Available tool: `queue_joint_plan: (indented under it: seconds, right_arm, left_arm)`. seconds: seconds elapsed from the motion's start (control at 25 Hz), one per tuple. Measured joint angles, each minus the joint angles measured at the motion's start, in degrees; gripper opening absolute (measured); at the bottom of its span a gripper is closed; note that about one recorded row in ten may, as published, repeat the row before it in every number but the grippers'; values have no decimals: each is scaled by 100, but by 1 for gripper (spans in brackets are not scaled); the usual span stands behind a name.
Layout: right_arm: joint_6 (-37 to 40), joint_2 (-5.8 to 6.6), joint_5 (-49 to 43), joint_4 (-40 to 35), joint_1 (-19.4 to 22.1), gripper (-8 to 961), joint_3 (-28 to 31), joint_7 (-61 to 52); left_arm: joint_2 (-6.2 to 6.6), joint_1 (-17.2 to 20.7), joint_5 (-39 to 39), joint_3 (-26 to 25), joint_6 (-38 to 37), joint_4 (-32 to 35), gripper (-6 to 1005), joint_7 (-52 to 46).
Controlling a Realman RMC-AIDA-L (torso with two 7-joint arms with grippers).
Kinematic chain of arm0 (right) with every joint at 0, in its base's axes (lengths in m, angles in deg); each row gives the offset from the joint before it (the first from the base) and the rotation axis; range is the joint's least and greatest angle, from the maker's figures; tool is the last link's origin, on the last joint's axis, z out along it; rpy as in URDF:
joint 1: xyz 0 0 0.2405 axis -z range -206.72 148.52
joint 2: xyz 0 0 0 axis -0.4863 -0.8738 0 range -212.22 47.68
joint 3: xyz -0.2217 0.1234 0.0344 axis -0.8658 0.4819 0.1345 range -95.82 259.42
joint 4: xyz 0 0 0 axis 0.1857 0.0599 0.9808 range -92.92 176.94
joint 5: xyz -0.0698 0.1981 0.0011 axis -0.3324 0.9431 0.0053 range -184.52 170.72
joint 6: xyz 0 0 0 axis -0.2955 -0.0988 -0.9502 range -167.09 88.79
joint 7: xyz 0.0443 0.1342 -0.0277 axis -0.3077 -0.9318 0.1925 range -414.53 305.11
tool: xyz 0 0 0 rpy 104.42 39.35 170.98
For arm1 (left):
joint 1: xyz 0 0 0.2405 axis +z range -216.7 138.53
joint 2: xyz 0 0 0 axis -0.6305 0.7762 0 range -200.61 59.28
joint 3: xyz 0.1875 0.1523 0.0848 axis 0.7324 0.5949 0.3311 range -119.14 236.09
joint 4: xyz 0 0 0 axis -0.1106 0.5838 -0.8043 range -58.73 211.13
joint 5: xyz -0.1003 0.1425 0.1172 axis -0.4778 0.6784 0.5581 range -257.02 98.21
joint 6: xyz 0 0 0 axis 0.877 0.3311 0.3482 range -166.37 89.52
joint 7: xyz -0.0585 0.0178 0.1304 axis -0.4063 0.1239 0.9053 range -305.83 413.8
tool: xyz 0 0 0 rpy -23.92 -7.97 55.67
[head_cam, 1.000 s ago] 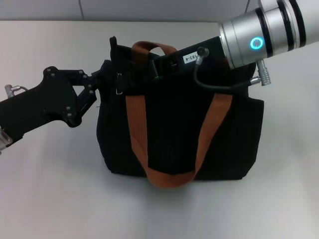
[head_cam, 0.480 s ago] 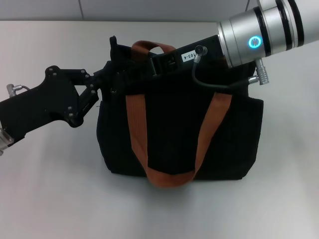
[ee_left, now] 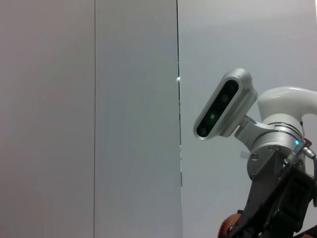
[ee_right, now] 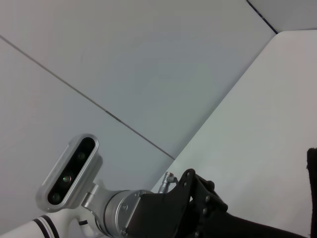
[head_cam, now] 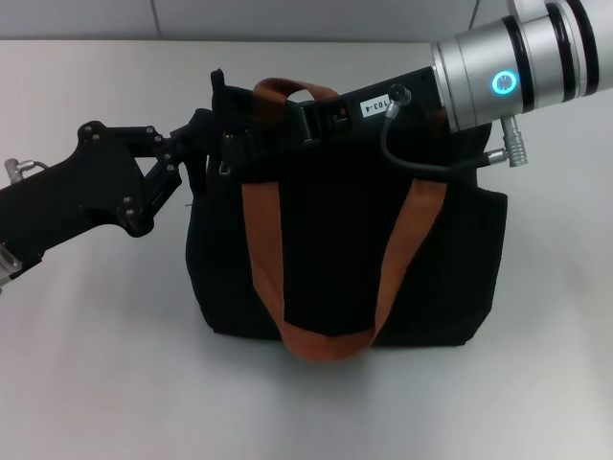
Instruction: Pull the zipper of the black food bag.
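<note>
Left gripper (head_cam: 213, 134) set at the zipper (head_cam: 226, 165), far-left top corner of the black food bag (head_cam: 335, 254).

The zip line is seen running rightward toward the right gripper (head_cam: 316, 120); neither grip can be told.

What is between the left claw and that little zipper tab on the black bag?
The bag's black fabric. The left gripper is already at the zipper on the black food bag. The right gripper is at the bag's top edge.

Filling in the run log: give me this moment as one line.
left gripper: at bag's top left corner by zipper pull | right gripper: on bag's top edge near orange handle | zipper: pull at left end
</note>
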Motion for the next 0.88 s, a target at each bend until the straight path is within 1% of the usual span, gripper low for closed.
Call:
queue_joint_plan:
  seconds: [0.6,0.88]
  right_arm:
    - [-117,5,-1,6,-1,160,-17,5]
    - [-116,5,-1,21,2,271,-9,13]
  left_arm:
    - [-18,-14,-6,-2,-38,43,102,-76]
    - [-15,-15,-6,-25,-39,45,105,-82]
